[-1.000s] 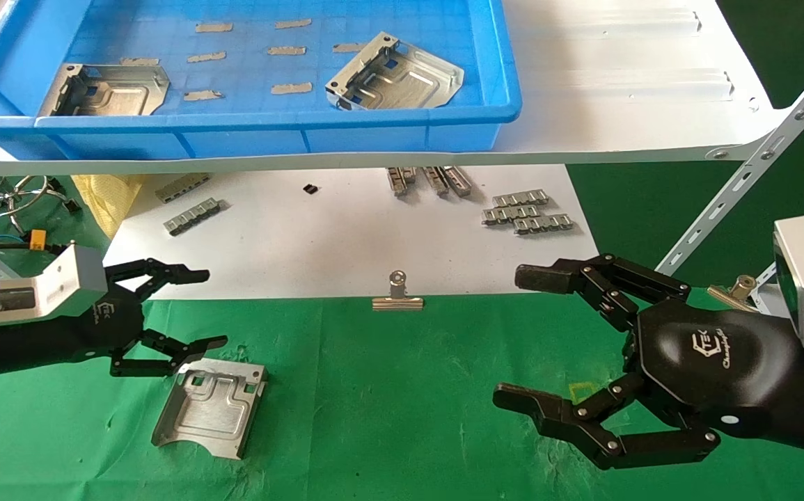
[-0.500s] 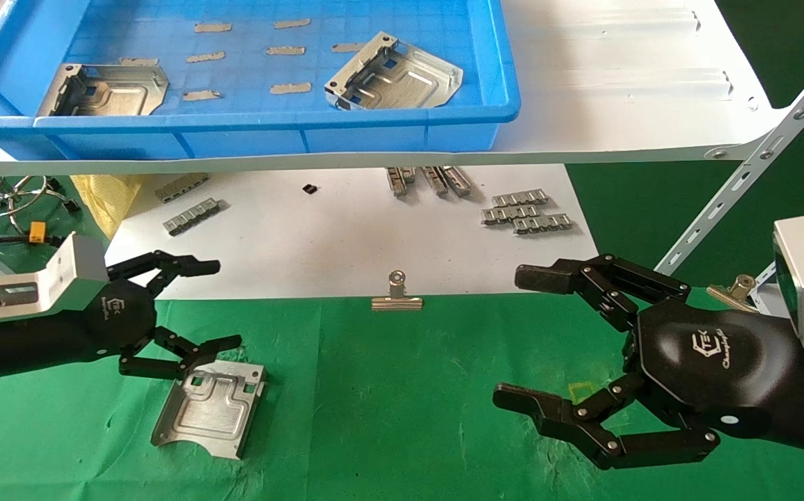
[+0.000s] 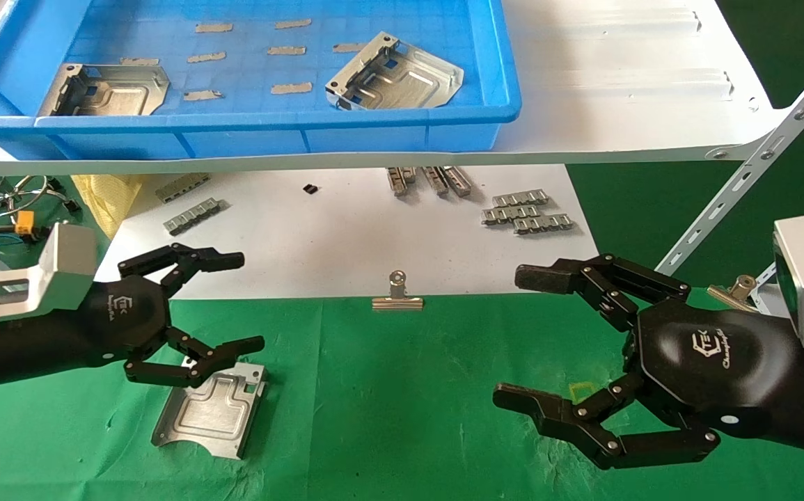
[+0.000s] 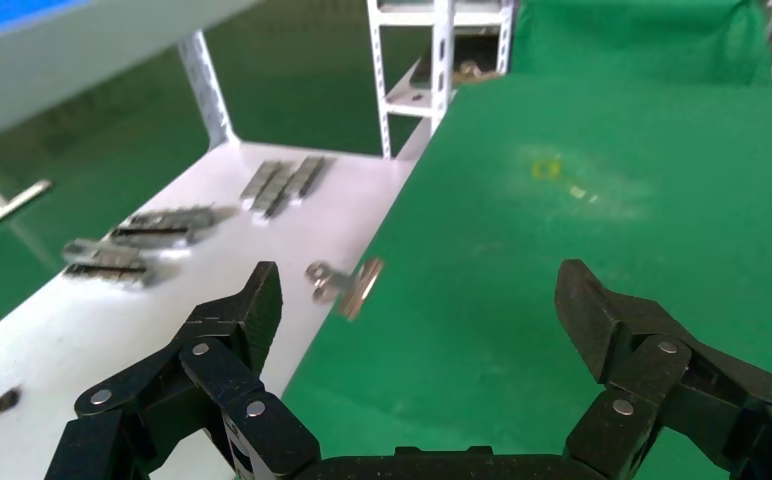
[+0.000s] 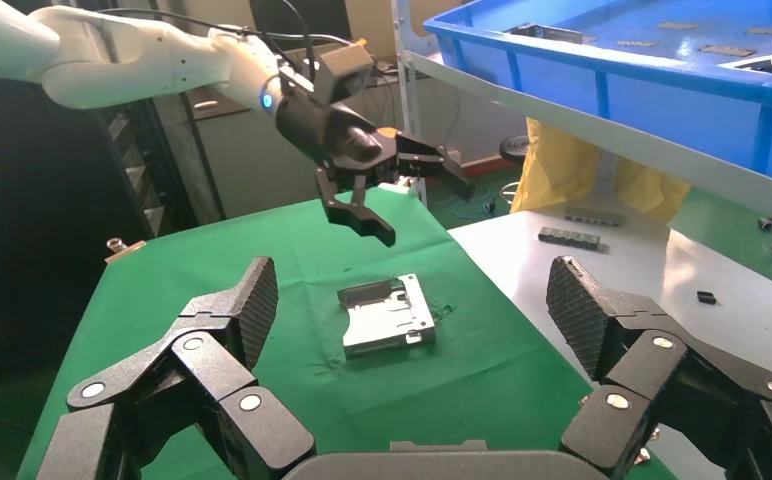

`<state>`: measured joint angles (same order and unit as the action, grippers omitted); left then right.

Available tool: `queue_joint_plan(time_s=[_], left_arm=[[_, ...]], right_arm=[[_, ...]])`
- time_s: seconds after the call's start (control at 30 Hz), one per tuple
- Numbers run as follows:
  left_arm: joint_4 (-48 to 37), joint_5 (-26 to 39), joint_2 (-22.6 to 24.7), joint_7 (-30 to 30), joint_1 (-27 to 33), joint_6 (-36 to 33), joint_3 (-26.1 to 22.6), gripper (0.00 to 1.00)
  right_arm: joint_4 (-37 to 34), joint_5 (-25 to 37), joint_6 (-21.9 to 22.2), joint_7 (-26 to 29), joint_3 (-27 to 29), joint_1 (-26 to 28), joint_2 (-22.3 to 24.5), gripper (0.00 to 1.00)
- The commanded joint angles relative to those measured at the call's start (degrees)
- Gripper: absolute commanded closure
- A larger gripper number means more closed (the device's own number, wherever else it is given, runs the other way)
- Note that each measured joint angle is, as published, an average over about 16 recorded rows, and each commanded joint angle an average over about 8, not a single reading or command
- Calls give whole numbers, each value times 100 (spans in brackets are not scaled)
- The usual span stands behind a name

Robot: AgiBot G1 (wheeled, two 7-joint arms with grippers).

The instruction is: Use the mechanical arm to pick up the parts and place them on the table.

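Note:
One silver part (image 3: 210, 410) lies flat on the green table (image 3: 402, 417) at the front left; it also shows in the right wrist view (image 5: 385, 316). Two more parts lie in the blue tray, one at its left (image 3: 106, 89) and one at its right (image 3: 395, 73). My left gripper (image 3: 238, 303) is open and empty, raised above the far end of the part on the table. My right gripper (image 3: 520, 337) is open and empty, held over the table at the front right.
The blue tray (image 3: 269, 122) sits on a white shelf board (image 3: 617, 104). Under it a white sheet (image 3: 346, 236) carries small grey ridged strips (image 3: 527, 211). A silver binder clip (image 3: 397, 296) stands at the sheet's front edge. A slanted shelf strut (image 3: 750, 167) is at the right.
My left gripper has lifted and moved right and forward, away from the part on the table, staying open. The part and the right arm have not moved.

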<state>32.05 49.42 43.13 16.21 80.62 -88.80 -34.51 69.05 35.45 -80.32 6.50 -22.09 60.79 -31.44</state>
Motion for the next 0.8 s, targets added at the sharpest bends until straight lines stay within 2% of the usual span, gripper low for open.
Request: queue_joint_plan(time_s=[0.03, 0.8], left_arm=[[243, -44, -48, -158, -112, 18, 108, 0], [3056, -556, -597, -1984, -1402, 229, 1361, 0]], right_arm=[[0, 0, 0, 0, 0, 0, 0, 0], [0, 0, 0, 0, 0, 0, 0, 0]])
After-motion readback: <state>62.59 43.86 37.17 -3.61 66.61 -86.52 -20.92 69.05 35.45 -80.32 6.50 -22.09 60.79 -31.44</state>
